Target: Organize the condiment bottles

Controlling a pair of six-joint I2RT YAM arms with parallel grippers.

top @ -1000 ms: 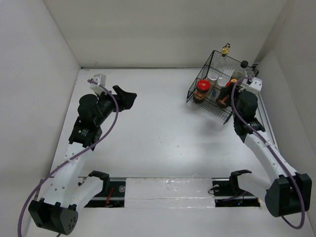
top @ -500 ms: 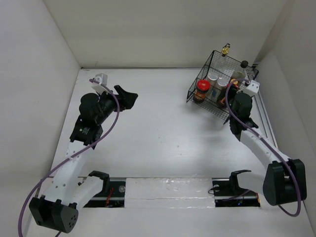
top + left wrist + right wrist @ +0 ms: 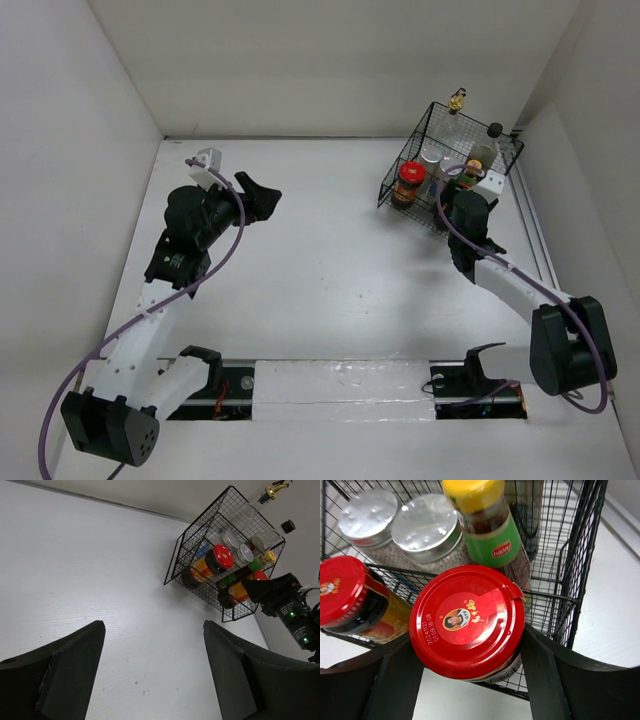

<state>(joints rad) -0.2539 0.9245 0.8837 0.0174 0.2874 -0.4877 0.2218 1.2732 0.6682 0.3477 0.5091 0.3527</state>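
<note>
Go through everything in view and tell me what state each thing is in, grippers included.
Left gripper: open, empty.
Right gripper: closed on nearest red-lidded jar, lid on.
Second red-lidded dark jar: lid on, in black wire basket.
Two silver-lidded shakers: lids on, in basket.
Yellow-capped green-labelled bottle: capped, in basket.
Tall black-capped bottle: capped, upright.
Clear gold-capped bottle: capped, upright.

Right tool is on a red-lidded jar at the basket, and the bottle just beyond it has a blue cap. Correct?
One thing is off: the cap colour. The right tool does sit around the red-lidded jar at the basket, but the bottle just beyond it has a yellow cap, not a blue one. The right wrist view shows this.
</note>
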